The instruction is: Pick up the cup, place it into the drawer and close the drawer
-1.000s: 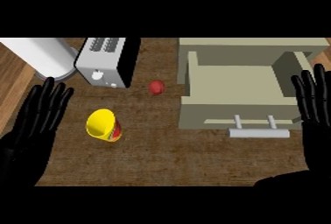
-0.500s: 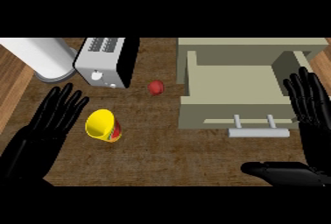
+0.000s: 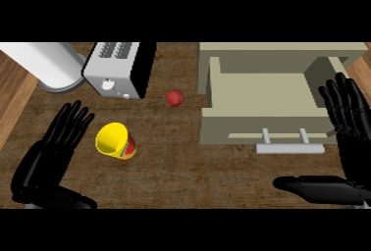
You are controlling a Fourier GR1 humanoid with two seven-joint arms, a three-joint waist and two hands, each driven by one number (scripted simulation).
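The cup [image 3: 115, 141], yellow with a red band, stands upright on the counter [image 3: 181, 166] just beside the fingers of my left hand [image 3: 54, 149], on their inner side and not touching them. My left hand is wide, fingers straight and spread, palm over the wood; half a second ago it sat farther forward and farther out toward the edge, so it has come back toward me and inward, closing on the cup. The cup itself has not moved.

Beyond my left fingertips stands the toaster [image 3: 119, 68], and to the left of it a white cylinder [image 3: 47, 63]. A small red thing [image 3: 174, 98] lies on the counter between the toaster and the drawer.

The drawer [image 3: 264, 95] is pulled open, its handle [image 3: 290, 146] just inside my right hand [image 3: 348, 122]. My right hand is also wide, fingers straight and pointing away from me, thumb lying flat across below; it has shifted only slightly since the earlier moment.
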